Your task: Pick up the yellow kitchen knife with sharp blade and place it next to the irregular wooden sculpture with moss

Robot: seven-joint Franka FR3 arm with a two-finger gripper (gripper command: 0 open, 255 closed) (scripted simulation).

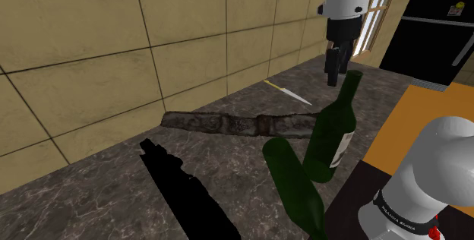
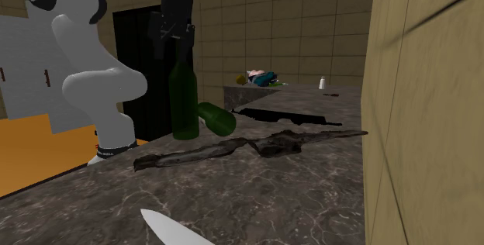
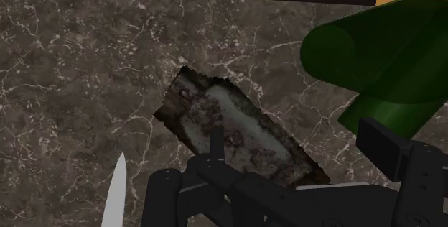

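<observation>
- Knife [image 2: 169, 229] — pale blade, yellowish handle — lies flat on the marbled counter [image 1: 91, 193], close to the edge along the tiled wall [image 1: 91, 48].
- Piece of wood [image 1: 235, 123] lies lengthwise across the counter's middle; the knife is near one end of it, not touching.
- One green bottle [image 1: 334, 128] stands toward the counter's edge opposite the wall; a second bottle [image 1: 292, 185] lies on its side just beside it.
- Gripper [image 1: 333, 79] hangs above the counter beside the green bottle's neck — open or closed, I cannot tell.
</observation>
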